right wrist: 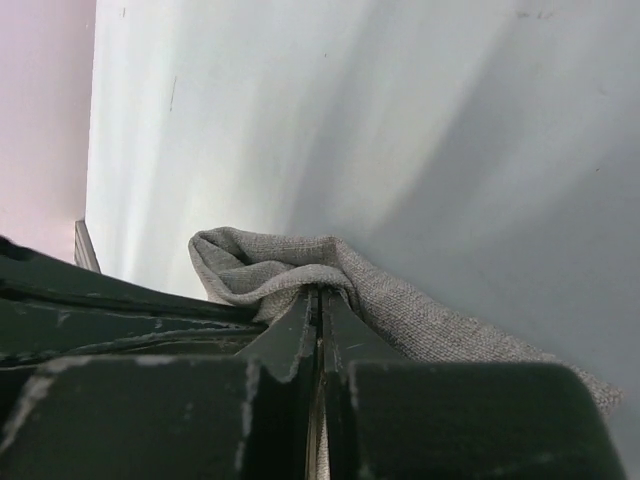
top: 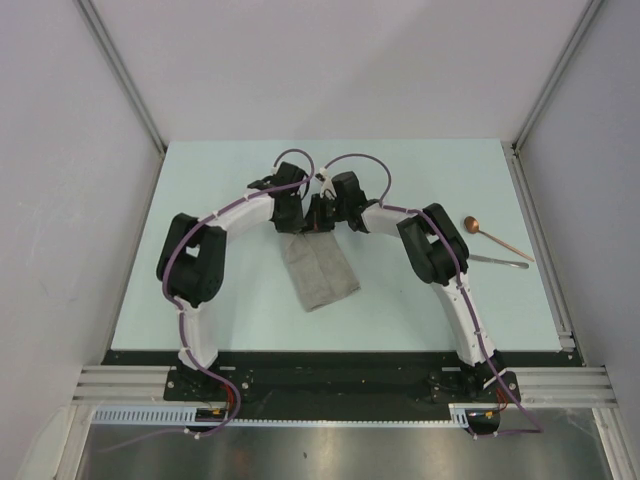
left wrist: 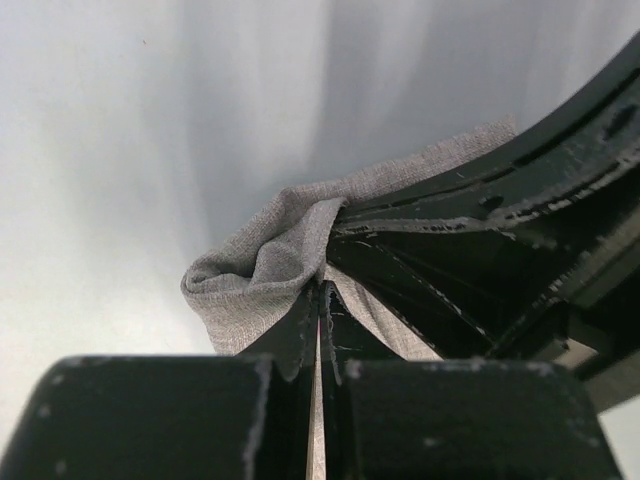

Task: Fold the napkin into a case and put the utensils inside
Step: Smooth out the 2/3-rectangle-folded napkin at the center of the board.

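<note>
Top external: pale table (top: 166, 323), grey napkin (top: 318, 275) lying mid-table, far edge raised. L gripper (left wrist: 320, 300) clamped tight on bunched cloth corner, no gap betw. fingers. R gripper (right wrist: 318, 305) likewise, pinching a fold. Copper spoon (top: 492, 235) + silvery piece (top: 497, 261) at table's right side, well apart from napkin.

Even, bright overhead light; soft shadows; wrist views sharp on cloth, foreground jaws dark, perhaps blurred.
</note>
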Available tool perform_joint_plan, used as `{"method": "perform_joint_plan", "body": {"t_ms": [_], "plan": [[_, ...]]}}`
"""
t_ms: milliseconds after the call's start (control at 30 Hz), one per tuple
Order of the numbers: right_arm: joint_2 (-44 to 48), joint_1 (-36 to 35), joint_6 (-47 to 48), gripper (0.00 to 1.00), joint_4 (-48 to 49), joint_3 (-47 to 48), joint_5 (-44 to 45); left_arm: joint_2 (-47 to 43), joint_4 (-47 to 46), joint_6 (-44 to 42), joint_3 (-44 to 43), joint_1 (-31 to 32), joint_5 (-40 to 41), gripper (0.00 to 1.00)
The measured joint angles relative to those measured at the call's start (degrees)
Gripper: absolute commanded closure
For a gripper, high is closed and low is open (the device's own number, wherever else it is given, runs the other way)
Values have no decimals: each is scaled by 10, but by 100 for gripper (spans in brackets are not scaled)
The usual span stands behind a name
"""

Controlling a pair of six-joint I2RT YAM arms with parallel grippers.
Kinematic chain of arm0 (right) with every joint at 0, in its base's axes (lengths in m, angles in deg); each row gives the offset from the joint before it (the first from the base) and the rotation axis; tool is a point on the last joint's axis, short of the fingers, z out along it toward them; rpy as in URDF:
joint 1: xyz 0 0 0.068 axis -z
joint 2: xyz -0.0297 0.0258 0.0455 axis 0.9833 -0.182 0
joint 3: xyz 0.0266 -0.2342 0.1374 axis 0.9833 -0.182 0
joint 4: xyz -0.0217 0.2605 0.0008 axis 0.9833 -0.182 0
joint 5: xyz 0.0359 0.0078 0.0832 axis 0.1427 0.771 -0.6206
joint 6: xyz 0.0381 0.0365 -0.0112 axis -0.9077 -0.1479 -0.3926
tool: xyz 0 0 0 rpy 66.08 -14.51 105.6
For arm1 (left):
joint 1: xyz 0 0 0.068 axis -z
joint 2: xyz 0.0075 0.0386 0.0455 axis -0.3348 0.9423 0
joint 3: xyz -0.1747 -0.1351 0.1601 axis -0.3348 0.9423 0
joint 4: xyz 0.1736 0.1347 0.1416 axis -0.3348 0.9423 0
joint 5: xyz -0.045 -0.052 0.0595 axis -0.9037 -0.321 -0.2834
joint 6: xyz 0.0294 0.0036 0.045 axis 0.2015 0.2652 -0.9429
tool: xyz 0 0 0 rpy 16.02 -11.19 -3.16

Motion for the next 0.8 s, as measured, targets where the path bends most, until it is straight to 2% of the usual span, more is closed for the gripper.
{"method": "perform_joint_plan", "body": {"t_ms": [67, 133, 367, 533, 667, 733, 767, 800], "plan": [[0, 0, 0, 89, -1, 1, 0, 7, 0, 4, -2, 0, -1, 100], [0, 2, 0, 76, -7, 3, 0, 16, -1, 9, -4, -1, -2, 100], [18, 8, 8, 61, -59, 8, 5, 27, -14, 34, 6, -19, -7, 100], [92, 13, 38, 47, -129, -47, 25, 27, -29, 48, 11, -31, -12, 97], [178, 14, 60, 41, -163, -125, 31, 26, -42, 52, 16, -33, -20, 78], [228, 12, 71, 41, -173, -178, 29, 20, -52, 53, 28, -33, -30, 72], [242, 11, 75, 41, -179, -194, 28, 14, -54, 53, 34, -33, -33, 64], [256, 8, 78, 41, -184, -211, 27, 8, -56, 52, 39, -33, -38, 61]]}}
